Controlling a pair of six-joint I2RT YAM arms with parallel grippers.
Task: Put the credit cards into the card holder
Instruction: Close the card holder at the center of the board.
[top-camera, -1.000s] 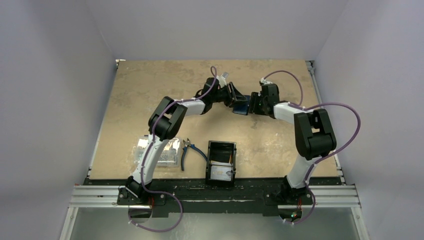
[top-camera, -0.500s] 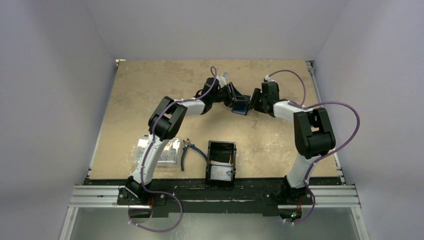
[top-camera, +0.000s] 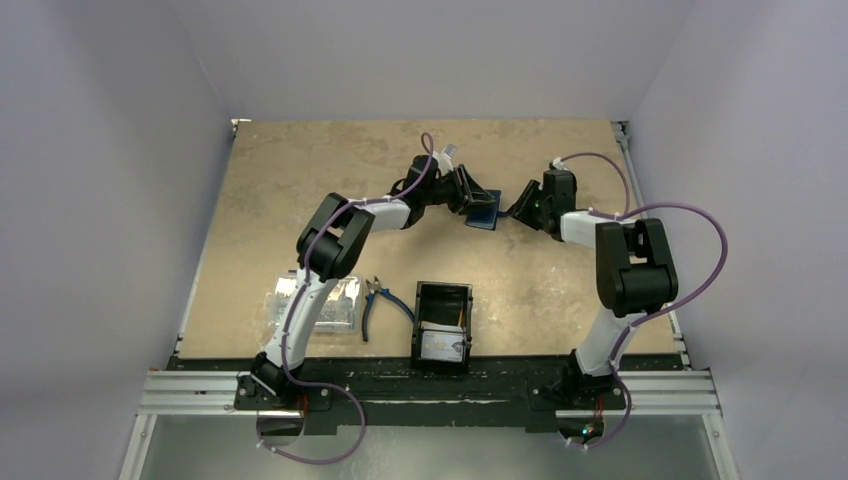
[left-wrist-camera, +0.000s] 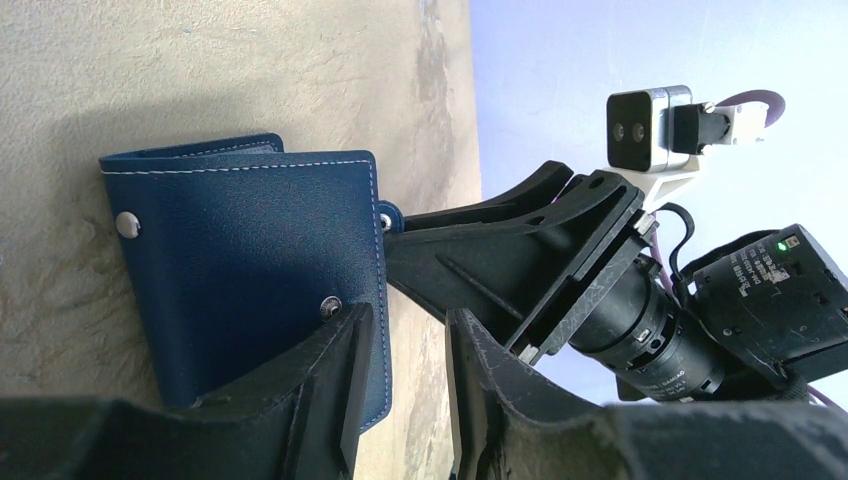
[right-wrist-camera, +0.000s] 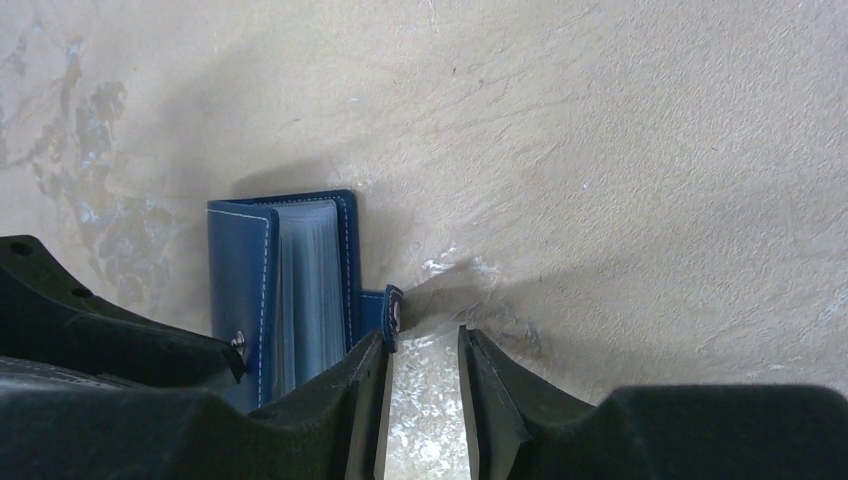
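Note:
The navy card holder (top-camera: 483, 212) lies flat at the table's far middle, between my two grippers. From the right wrist its two covers and pale inner sleeves (right-wrist-camera: 305, 290) show edge-on, and its strap tab (right-wrist-camera: 392, 305) touches my right gripper's left fingertip. The right gripper (right-wrist-camera: 422, 340) (top-camera: 517, 208) is open, with bare table in its gap. My left gripper (left-wrist-camera: 408, 320) (top-camera: 468, 195) is open too; its left finger lies against the card holder's cover (left-wrist-camera: 240, 270), whose edge reaches into the gap. The credit cards, one of them white (top-camera: 441, 346), lie in the black tray.
The black tray (top-camera: 442, 290) sits at the near middle. Blue-handled pliers (top-camera: 385, 300) lie to its left, and a clear plastic box (top-camera: 318, 303) lies further left by the left arm. In the left wrist view the right gripper's body (left-wrist-camera: 520, 250) is close behind the card holder.
The right wrist has swung to the right and its gripper has drawn back a little from the card holder, with the jaws narrowing. The left arm and the card holder have stayed put.

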